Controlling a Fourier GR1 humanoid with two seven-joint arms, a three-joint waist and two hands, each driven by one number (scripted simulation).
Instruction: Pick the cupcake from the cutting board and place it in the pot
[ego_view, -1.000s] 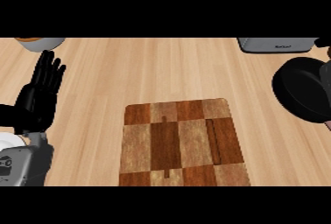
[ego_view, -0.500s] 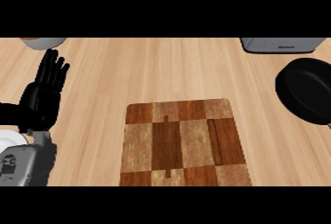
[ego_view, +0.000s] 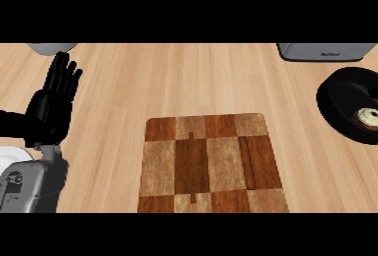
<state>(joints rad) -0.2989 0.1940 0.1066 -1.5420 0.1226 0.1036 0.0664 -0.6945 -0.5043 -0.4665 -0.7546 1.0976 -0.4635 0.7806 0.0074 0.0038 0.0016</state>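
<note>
Cupcake (ego_view: 365, 118) sat inside the black pot (ego_view: 341, 95) at the right edge of the view, pale frosting ring with a darker centre, partly cut off by the frame. Pot itself only partly in view, dark rim and dark inner wall showing. Lay well right of the cutting board (ego_view: 212, 165), apart from it, bare counter between.

Cutting board near-centre on the counter, checkered light and dark wood panels, long side running near to far, near end cut by the lower edge of the view. Nothing seen on top of it.

Grey appliance (ego_view: 325, 50) at the far right, just beyond the pot, only its near face showing. Grey rounded object (ego_view: 52, 47) at the far left edge, mostly out of view.

Left hand (ego_view: 53, 102) at the left side, open, fingers straight and pointing toward the far side, slightly spread, holding nothing, well apart from the board. Grey forearm (ego_view: 29, 182) below it at the near-left corner. White rounded piece (ego_view: 11, 154) just beside the forearm, identity unclear.

Right hand not visible anywhere.

Light wood counter (ego_view: 184, 80) under everything.
</note>
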